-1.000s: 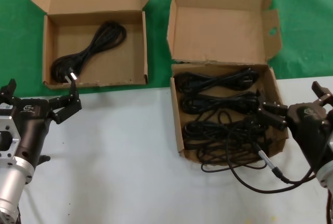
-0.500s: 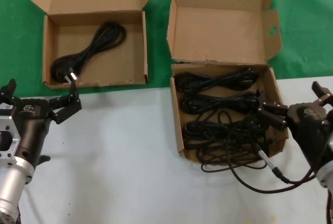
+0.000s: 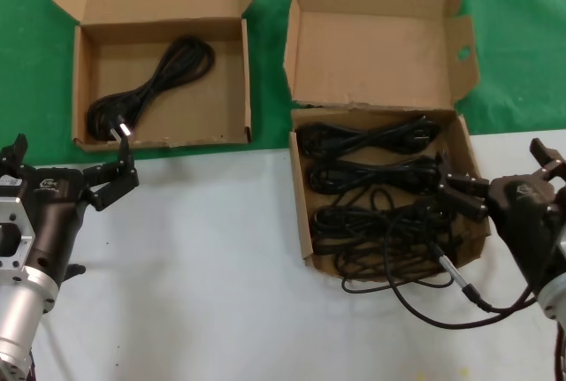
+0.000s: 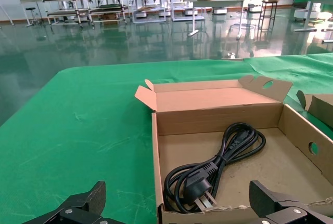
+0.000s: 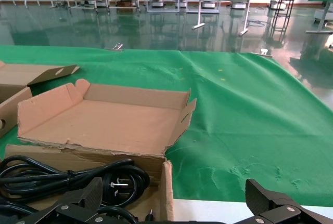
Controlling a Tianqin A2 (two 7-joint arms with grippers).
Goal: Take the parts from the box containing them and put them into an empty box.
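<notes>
one cord [image 3: 150, 85] lies in the left box [image 3: 81, 89]; the right box [image 3: 302, 213] holds several cords [image 3: 371, 195].

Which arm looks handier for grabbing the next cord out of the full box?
The right. The right gripper, open, hangs above the right edge of the squarish box of bundled cords. The left gripper, also open, sits by the wider box holding one cord.

Black left gripper [image 3: 62, 171], silver forearm, black right gripper [image 3: 504, 178]
</notes>
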